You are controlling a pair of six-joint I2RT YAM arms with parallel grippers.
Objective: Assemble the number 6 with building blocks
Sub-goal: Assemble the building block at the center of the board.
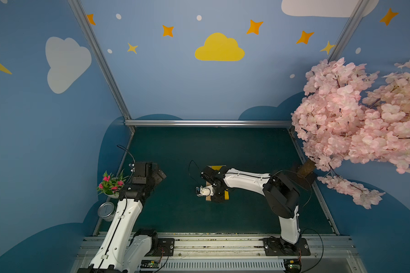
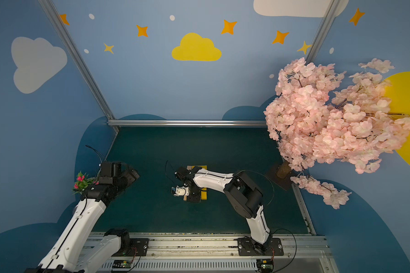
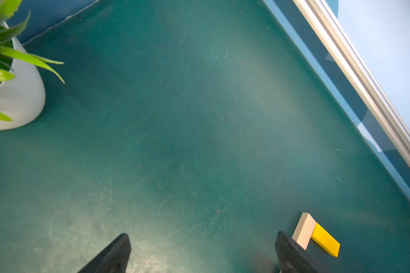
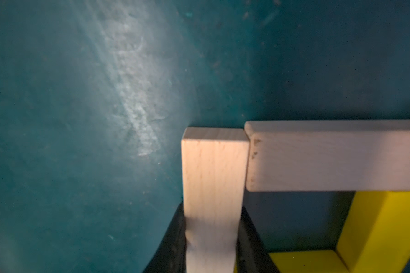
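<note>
Number 6 (image 1: 217, 168) lies approx mid green mat (image 1: 223, 146), mostly hidden under R arm in both top views. R wrist view shows a tan bar (image 4: 213, 170) touching the end of a 2nd tan bar (image 4: 334, 156) at a right angle, w/ yellow bars (image 4: 376, 227) making a corner beside them. Right gripper (image 4: 212, 210) pinches the first tan bar; left gripper (image 3: 202, 234) hangs spread wide over bare mat near potted plant (image 3: 17, 99).

No legible text, labels, brands or signs anywhere. Faint marks on round silver metal tin lid (image 1: 105, 209), near left: too small to read. Digit laid from tan and yellow wooden bars (image 4: 329, 157), centre: mostly hidden in both top views, cropped in right wrist view, not readable as numeral.
</note>
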